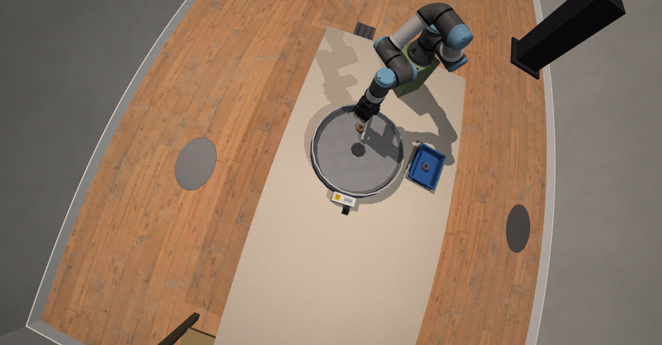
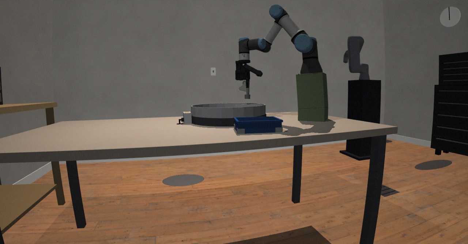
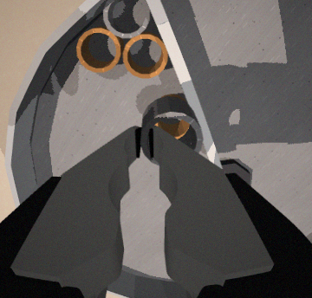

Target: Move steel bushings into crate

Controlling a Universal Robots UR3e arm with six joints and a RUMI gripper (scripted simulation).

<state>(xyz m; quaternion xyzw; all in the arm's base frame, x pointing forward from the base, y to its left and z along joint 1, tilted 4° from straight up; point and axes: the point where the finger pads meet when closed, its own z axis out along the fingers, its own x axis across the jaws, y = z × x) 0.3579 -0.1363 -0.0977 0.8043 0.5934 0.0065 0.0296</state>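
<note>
My gripper (image 2: 247,93) (image 3: 145,129) is shut on the wall of a steel bushing (image 2: 247,96) (image 3: 149,116), held upright above the turntable (image 1: 337,167) (image 2: 227,112) (image 3: 87,112). Its tips are hidden in the top view. A copper-coloured bushing (image 3: 184,129) shows through the held one from below. Farther up the wrist view, another steel bushing (image 3: 106,16) stands against two copper-coloured bushings, a left one (image 3: 79,50) and a right one (image 3: 165,55). The blue crate (image 1: 419,176) (image 2: 258,125) beside the turntable holds one steel bushing (image 1: 425,164).
A raised pale strip (image 3: 173,51) crosses the turntable right beside the bushings. The turntable has a rim wall and a dark centre hub (image 1: 358,149). A white box (image 1: 343,199) (image 2: 187,117) is fixed to its outside. The arm stands on a green pedestal (image 2: 312,95).
</note>
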